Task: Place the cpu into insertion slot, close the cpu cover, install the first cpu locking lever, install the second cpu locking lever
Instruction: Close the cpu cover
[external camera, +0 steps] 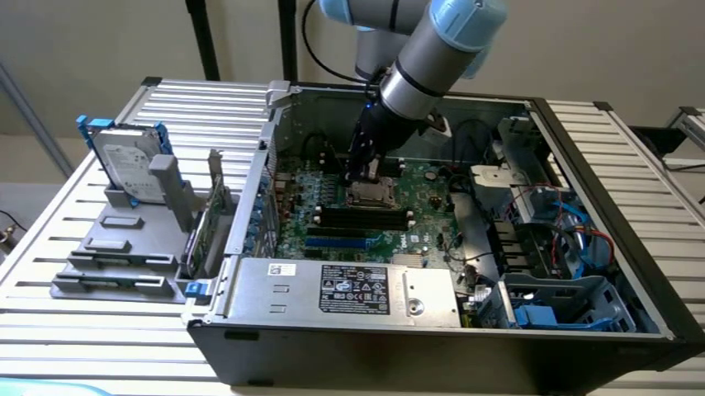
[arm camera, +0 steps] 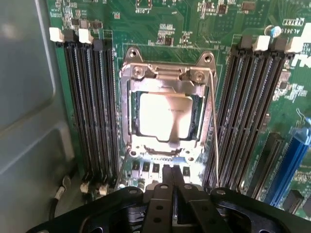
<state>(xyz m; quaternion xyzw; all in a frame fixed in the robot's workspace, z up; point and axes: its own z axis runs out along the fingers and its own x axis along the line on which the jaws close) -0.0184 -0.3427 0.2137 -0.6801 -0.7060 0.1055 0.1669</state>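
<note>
The cpu (arm camera: 165,115) sits silvery face up in the insertion slot (arm camera: 198,114). The cpu cover (arm camera: 160,72) lies flat over it. In the exterior view, the gripper (external camera: 369,175) hangs at the slot's 10 o'clock, close above it, with fingers (arm camera: 165,194) together and holding nothing. The memory slots (external camera: 364,219) lie at the slot's 6 o'clock.

Exterior view: 1 robot arm (external camera: 441,58), 1 open PC case (external camera: 441,359), 1 hard drive (external camera: 124,161) upper left of frame, 1 grey labelled box (external camera: 342,289) lower centre.

Wrist view: 1 cpu (arm camera: 164,115), 1 cpu cover (arm camera: 165,73) framing it, 2 thin wire levers (arm camera: 214,131), 2 banks of black memory slots (arm camera: 90,107) w/ approx. 4 slots per bank, 1 blue slot (arm camera: 291,155).
</note>
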